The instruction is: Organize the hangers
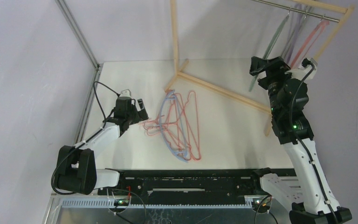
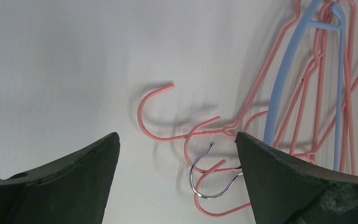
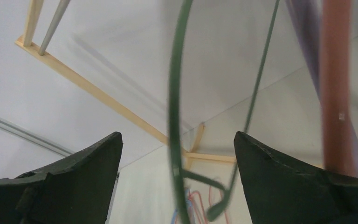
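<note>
A tangle of pink wire hangers (image 1: pixel 186 126) and one blue hanger (image 1: pixel 173 122) lies on the table. My left gripper (image 1: pixel 139 108) is open just left of the pile. In the left wrist view its jaws (image 2: pixel 176 137) stand wide around a pink hook (image 2: pixel 151 109) and a metal hook (image 2: pixel 205 179), touching neither. The blue hanger (image 2: pixel 279 93) runs up on the right. My right gripper (image 1: pixel 260 64) is raised by the rack and open. A grey-green hanger (image 3: pixel 175 116) dangles free between its fingers. Lilac (image 1: pixel 294 32) and salmon (image 1: pixel 310 39) hangers hang on the rail beside it.
The pale wooden rack frame (image 1: pixel 223 91) lies across the back of the table, with its metal rail (image 1: pixel 303 10) at the top right. In the right wrist view a wooden bar (image 3: pixel 98 93) crosses behind the grey-green hanger. A metal post (image 1: pixel 77 32) stands at the back left.
</note>
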Tool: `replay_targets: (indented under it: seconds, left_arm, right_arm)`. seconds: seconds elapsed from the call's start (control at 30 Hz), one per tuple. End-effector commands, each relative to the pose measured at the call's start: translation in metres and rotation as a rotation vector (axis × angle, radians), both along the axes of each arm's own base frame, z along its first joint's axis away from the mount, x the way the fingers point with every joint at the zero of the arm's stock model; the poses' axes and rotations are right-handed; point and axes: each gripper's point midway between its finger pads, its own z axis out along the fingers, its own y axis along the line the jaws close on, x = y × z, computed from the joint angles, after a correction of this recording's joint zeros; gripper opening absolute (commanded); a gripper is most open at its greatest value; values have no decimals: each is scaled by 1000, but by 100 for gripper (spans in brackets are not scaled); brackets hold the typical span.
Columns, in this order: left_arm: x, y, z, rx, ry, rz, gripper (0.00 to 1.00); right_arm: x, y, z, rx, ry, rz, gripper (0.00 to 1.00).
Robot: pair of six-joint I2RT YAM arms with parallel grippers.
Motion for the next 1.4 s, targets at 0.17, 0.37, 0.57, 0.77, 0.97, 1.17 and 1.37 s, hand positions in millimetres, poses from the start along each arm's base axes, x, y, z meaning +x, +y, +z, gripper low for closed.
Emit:
replay_targets:
  seconds: [0.17,0.37,0.57,0.77,0.97,1.17,1.37]
  left_arm:
    - [23,-10,34,-34,-101,-19,99]
    - [22,-12,34,-44,-103,-24,99]
    - [23,-14,35,-48,-106,-24,100]
    - [25,-16,34,-55,-105,-27,99]
    - [27,-17,30,-58,-96,-26,99]
    - [29,-18,31,-57,-102,-26,100]
    - [30,-13,35,-34,-120,-17,100]
  right_arm:
    - [-44,-4,19,-56,-56,-5,100]
    - [-77,-6,25,-113,-79,-2,100]
    - [-102,-6,31,-137,-113,30,100]
    - [-117,21,36,-210,-186,203,100]
    - [-112,68,35,-261,-202,430,100]
    - [-88,143,-10,-298,-36,759,100]
    - [-78,202,-59,-317,111,989,100]
